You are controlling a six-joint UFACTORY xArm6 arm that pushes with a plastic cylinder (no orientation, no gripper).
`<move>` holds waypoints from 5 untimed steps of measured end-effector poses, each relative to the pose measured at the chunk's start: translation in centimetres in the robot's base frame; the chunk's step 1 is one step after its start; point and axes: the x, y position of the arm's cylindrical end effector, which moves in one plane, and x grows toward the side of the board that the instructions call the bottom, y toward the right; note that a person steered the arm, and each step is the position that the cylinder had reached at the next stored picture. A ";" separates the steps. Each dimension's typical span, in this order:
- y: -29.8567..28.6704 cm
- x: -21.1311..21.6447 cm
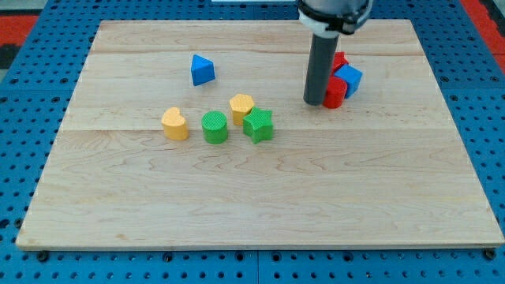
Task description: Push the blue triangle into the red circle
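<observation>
The end effector is a straight dark rod with no jaws to open or close; its tip (314,102) sits on the wooden table (252,197) toward the view's upper right. Touching or just beside the tip on the view's right is a red block (334,93). A blue block (349,79) rests against that red one, and another red block (339,60) shows behind it, mostly hidden by the rod. The red one beside the tip is the circle.

The blue triangle (202,70) lies well apart, to the view's left of the tip: a solid blue wedge, one point facing up.

Lower down, a yellow heart (175,124), green cylinder (214,127), yellow block (241,107) and green star (258,125) form a loose row.
</observation>
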 end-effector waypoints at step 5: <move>-25.3 -1.7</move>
